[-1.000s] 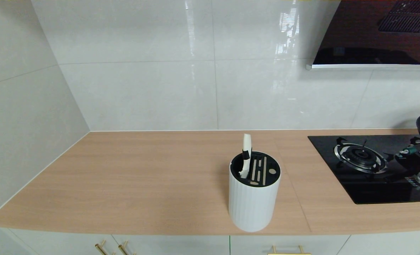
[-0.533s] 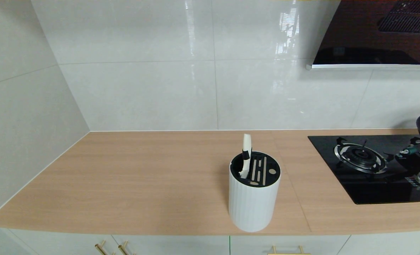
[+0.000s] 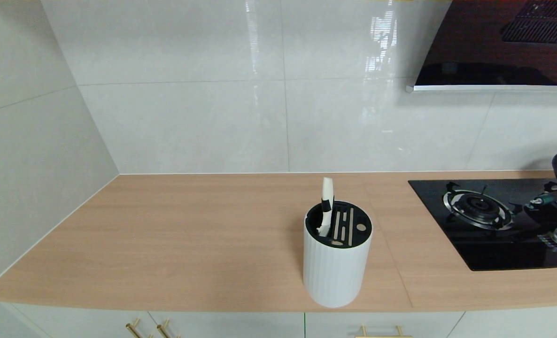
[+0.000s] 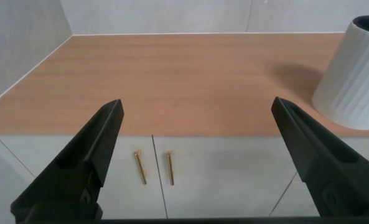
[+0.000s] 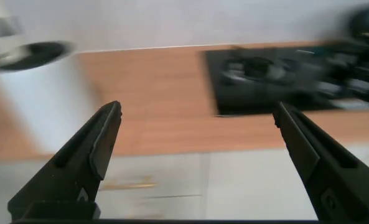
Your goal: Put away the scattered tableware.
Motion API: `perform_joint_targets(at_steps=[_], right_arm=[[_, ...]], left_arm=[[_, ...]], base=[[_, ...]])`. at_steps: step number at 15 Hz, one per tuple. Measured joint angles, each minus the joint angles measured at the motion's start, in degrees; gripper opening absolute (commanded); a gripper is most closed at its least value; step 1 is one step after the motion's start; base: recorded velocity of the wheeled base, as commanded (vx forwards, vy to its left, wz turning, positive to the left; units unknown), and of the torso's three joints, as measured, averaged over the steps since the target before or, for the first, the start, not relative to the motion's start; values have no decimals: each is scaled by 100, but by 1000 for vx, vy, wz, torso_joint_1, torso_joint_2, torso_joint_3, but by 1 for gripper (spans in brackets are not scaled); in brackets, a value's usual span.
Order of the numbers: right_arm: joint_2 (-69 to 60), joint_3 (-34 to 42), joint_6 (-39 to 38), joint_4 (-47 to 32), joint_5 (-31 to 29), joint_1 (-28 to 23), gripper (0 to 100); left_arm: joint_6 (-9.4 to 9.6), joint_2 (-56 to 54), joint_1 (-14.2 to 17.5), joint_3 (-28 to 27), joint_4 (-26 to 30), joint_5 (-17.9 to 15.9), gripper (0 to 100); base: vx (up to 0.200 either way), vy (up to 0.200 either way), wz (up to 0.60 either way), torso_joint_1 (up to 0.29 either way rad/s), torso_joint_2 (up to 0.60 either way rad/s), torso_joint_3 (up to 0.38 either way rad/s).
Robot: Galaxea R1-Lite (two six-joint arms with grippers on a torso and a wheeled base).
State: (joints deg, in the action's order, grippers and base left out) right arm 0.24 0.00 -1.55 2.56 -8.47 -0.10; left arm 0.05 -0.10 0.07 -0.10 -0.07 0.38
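**Holder up ahead, both grippers empty**

Spread wide and holding nothing: left gripper (image 4: 196,107) and right gripper (image 5: 196,109), both low before the front of the counter (image 3: 189,244). Up and forward from either to the white ribbed holder (image 3: 337,263), upright near the counter's front edge. Standing near-vertical in one of its slots, a white-handled utensil (image 3: 327,197). Probably a little nearer the right arm, though hard to judge. Hidden inside the holder: the utensil's lower end. Cut off in the left wrist view: part of the holder.
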Motion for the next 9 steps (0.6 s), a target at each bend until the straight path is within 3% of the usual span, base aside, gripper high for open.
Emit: perform_joint_targets(at_steps=[3, 9], right_arm=[[11, 0, 177, -229, 691, 10, 100], [-22, 0, 187, -245, 700, 32, 100]], left_arm=[[-2, 0, 0, 0, 2, 5, 100], [0, 2, 0, 0, 0, 2, 100]], base=[[0, 0, 0, 0, 0, 0], [0, 0, 0, 0, 0, 0]])
